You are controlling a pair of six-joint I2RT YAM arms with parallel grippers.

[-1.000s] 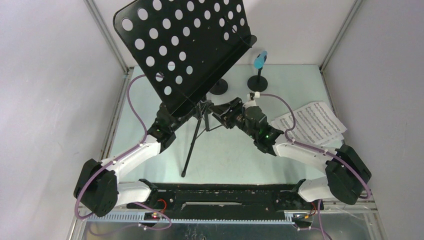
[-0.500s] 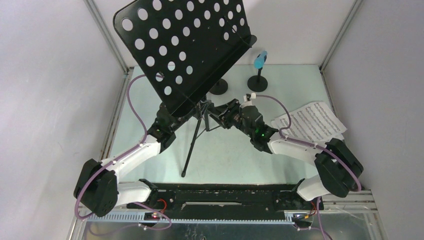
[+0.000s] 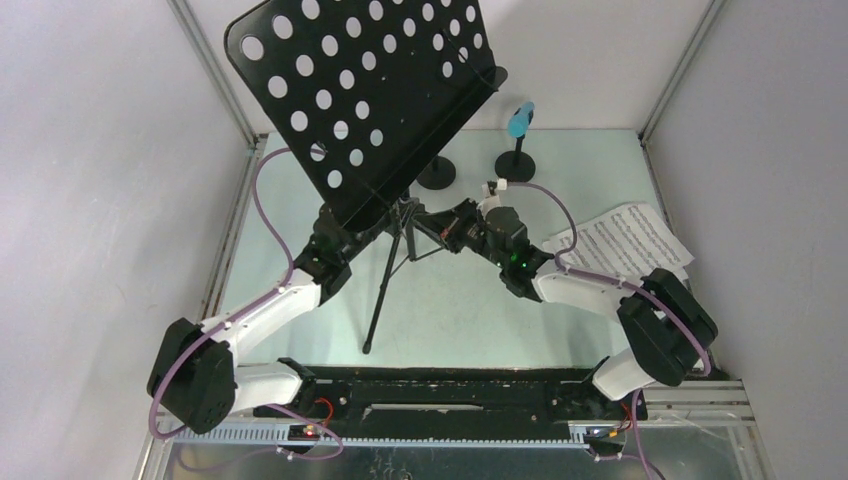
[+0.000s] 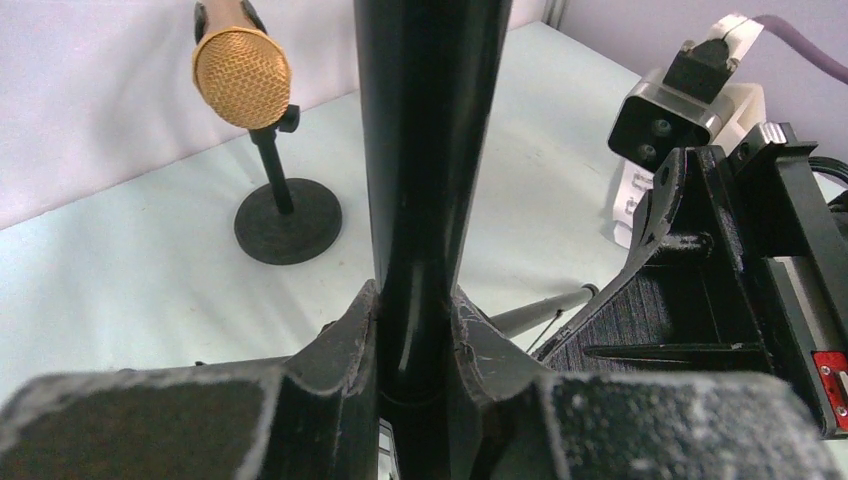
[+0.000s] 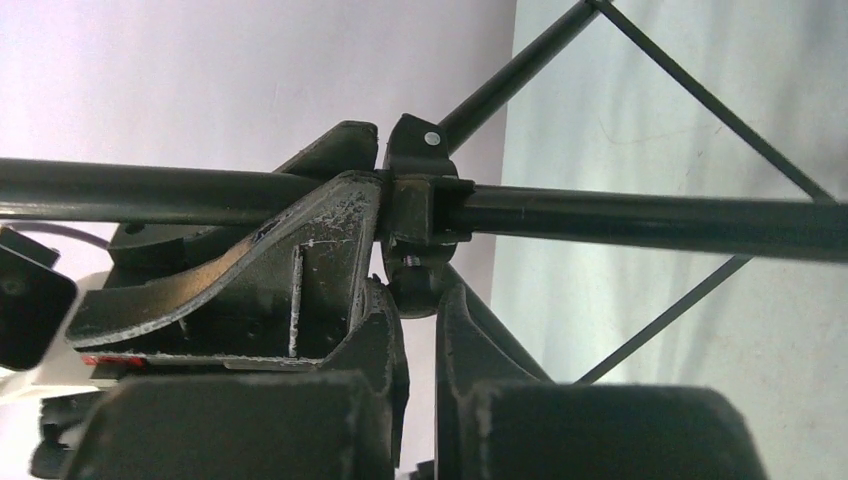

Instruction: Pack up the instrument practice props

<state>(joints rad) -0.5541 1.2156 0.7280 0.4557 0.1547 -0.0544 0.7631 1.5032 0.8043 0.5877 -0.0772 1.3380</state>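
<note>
The black music rack (image 3: 370, 90), with its perforated desk, stands on its tripod at the table's middle. My left gripper (image 4: 415, 320) is shut on its upright pole (image 4: 420, 150), below the desk (image 3: 345, 225). From the right, my right gripper (image 5: 420, 300) is shut, its fingertips pinching the small knob under the pole's collar (image 5: 415, 215). It is at the tripod hub (image 3: 442, 225). A tan microphone (image 4: 242, 75) sits in a round-based holder (image 4: 288, 220). A light-blue microphone (image 3: 519, 120) sits in the other holder (image 3: 515, 165). White sheet-music pages (image 3: 625, 240) lie at the right.
The tripod legs (image 3: 385, 290) splay toward the near edge, with thin braces (image 5: 690, 100) around the hub. Grey walls enclose the table on the left, back and right. The right arm's elbow (image 3: 660, 330) hangs beside the pages.
My right gripper has slid left to the rack's collar and closed on its knob. The desk has shifted slightly. The left gripper keeps its hold on the pole.
</note>
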